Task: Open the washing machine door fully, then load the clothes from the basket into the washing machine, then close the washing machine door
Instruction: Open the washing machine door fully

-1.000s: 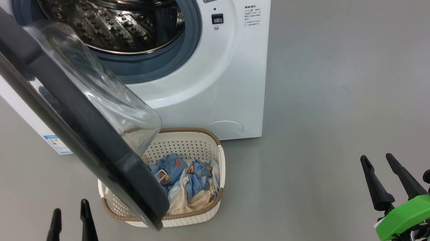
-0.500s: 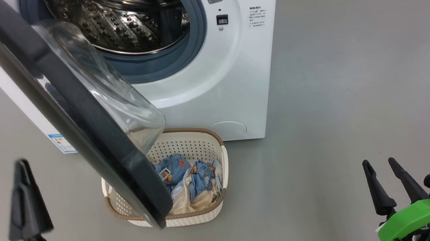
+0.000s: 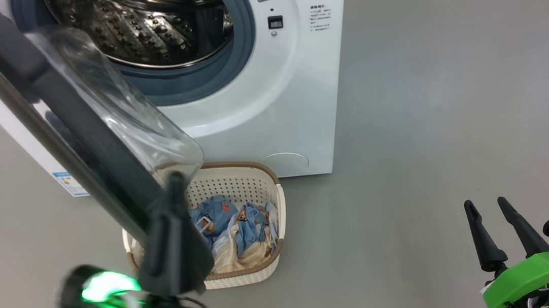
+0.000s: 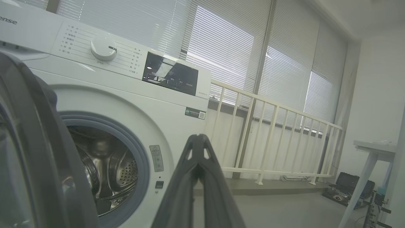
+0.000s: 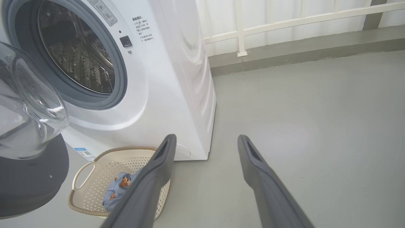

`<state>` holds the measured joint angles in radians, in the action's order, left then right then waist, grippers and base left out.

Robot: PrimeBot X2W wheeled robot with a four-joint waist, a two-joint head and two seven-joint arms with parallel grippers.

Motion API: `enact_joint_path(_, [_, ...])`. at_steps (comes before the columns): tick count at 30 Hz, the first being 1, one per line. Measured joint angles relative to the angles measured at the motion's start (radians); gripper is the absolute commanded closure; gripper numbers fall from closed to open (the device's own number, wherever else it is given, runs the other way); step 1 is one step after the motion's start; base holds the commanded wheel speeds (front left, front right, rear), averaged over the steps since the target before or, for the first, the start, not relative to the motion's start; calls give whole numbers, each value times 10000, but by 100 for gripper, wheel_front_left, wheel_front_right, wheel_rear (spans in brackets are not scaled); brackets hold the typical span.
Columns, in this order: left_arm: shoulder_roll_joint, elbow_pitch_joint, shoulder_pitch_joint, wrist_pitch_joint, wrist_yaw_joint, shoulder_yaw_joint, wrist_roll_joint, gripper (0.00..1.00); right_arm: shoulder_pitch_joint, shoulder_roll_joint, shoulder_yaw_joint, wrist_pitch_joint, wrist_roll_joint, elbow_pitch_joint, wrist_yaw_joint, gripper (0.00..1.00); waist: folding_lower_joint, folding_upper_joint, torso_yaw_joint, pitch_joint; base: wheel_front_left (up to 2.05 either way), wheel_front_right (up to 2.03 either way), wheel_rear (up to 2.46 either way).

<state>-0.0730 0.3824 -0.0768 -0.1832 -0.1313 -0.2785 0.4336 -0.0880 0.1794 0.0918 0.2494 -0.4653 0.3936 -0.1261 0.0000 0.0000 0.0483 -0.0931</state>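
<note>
Grey floor (image 3: 453, 104) carries the white washing machine (image 3: 269, 103) at 12 o'clock in the head view, with panel lettering ending in "ense" and a blue label sticker (image 3: 64, 183) low on its left. The washing machine door (image 3: 72, 124) stands open at 10 o'clock and overhangs the basket (image 3: 237, 186) at 6 o'clock, which holds the clothes (image 3: 241, 226). The left gripper (image 3: 174, 182), fingers pressed together and empty, stands before the door's lower edge at 7 o'clock, while the right gripper (image 3: 484, 202), spread wide and empty, is at 4 o'clock.

Bright even daylight through window blinds (image 4: 221, 44), soft shadows, left hand (image 3: 174, 181) motion-blurred, wrist views bowed
</note>
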Motion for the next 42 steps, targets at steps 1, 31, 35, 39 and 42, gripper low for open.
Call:
enact_joint_path(1, [4,-148,-1,10,0,-257,79,100,0,0,2,0,0,-10,0,0,0,0,-24,-14,0,0,0])
enact_joint_path(31, [297,-6073,-1049,-650,-4,-357,1816,100,-5,-6,52,0,278,-115,0,0,0,0,-209,-53,0,0,0])
enact_joint_path(35, [357,-6100,-1043,-650,-29,-259,1812,100,-5,10,44,0,420,-132,0,0,0,0,-136,-53,0,0,0])
enact_joint_path(39, [431,-6092,-1022,-650,-90,-192,1785,100,-5,44,21,0,458,-148,0,0,0,0,-22,-87,0,0,0])
enact_joint_path(42, [460,-6054,-999,-648,-90,-182,1778,100,-5,73,10,0,541,-167,0,0,0,0,60,-109,0,0,0])
